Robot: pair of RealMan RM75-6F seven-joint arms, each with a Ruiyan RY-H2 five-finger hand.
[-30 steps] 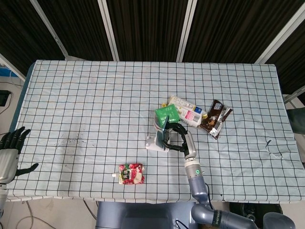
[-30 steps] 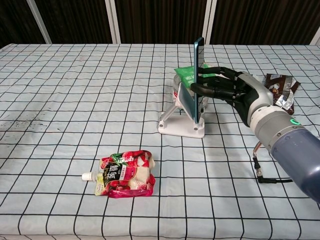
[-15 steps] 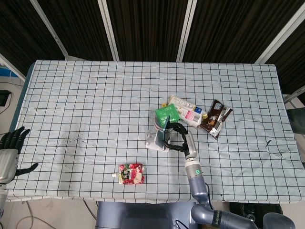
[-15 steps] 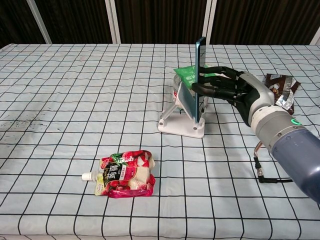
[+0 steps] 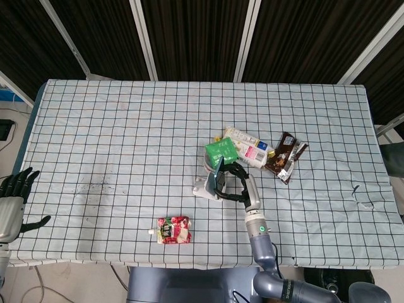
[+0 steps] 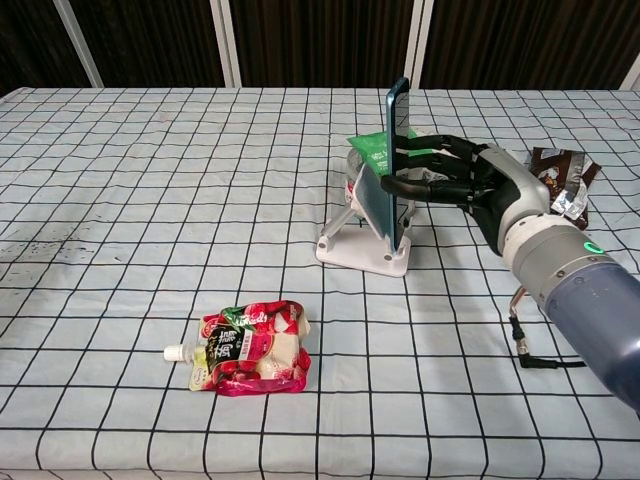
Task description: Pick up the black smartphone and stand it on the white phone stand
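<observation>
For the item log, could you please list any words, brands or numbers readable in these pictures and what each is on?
None can be read.
Red pouch: print blurred.
White packet: label too small.
Green packet: print too small.
Brown wrapper: print too small.

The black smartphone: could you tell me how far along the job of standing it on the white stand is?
Done: the black smartphone is off the table and upright on the white phone stand. In hand: the right hand grips its edge, so it is not free-standing. Left: let go and pull the hand clear without tipping it. The left hand rests idle at the table's edge.
</observation>
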